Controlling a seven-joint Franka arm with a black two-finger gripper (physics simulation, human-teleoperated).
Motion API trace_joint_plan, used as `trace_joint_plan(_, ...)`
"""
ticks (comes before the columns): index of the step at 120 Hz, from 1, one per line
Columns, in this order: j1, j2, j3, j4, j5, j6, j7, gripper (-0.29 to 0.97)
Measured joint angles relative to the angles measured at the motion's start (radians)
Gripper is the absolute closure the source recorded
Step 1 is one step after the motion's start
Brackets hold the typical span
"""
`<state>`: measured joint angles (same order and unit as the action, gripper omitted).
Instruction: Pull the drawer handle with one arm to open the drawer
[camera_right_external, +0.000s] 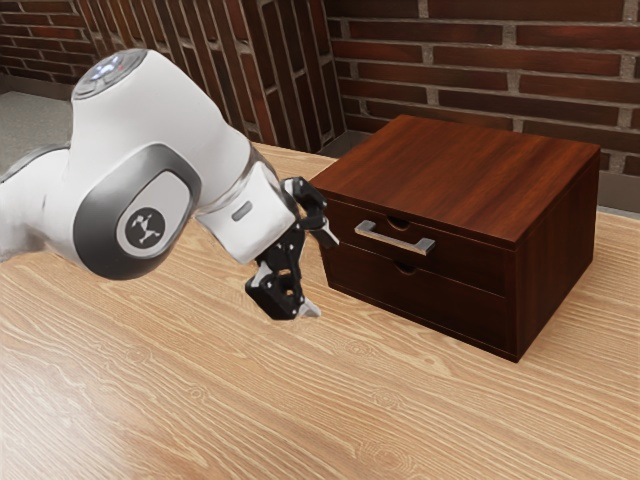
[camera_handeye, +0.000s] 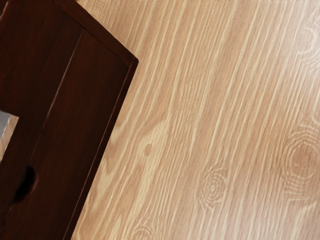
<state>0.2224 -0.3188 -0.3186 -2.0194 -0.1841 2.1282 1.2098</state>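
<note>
At the exterior view's left, the white Franka arm (camera_right_external: 150, 140) carries the only marking in sight: a round dark emblem (camera_right_external: 147, 228) with a small white figure on its grey joint cap. There are no letters or words to read. The black gripper (camera_right_external: 318, 272) hangs just above the wooden table (camera_right_external: 200, 400) with its jaws spread wide and nothing between them. It sits at about 8 o'clock from the drawer handle (camera_right_external: 395, 238), near it but not touching.

That silver bar handle is on the upper drawer (camera_right_external: 460, 255) of a dark wooden cabinet (camera_right_external: 470, 170) at the gripper's 3 o'clock. The drawer front lies flush with the cabinet's face, so it is shut, as is the lower drawer (camera_right_external: 440, 300) beneath it. A brick wall (camera_right_external: 480, 60) stands behind, at 12 o'clock.

The wrist view shows close up what the exterior one cannot: the cabinet's front corner (camera_handeye: 75, 100), a sliver of the handle (camera_handeye: 6, 131), a dark finger notch (camera_handeye: 26, 179), and ringed knots in the table's grain (camera_handeye: 215, 125).
</note>
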Motion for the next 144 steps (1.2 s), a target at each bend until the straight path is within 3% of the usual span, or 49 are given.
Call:
trace_joint_plan(37,0.001,0.162,-0.001,0.082,0.04,0.133,0.152,0.0)
trace_joint_plan(144,-0.005,0.267,-0.004,0.11,0.058,0.223,0.309,0.0)
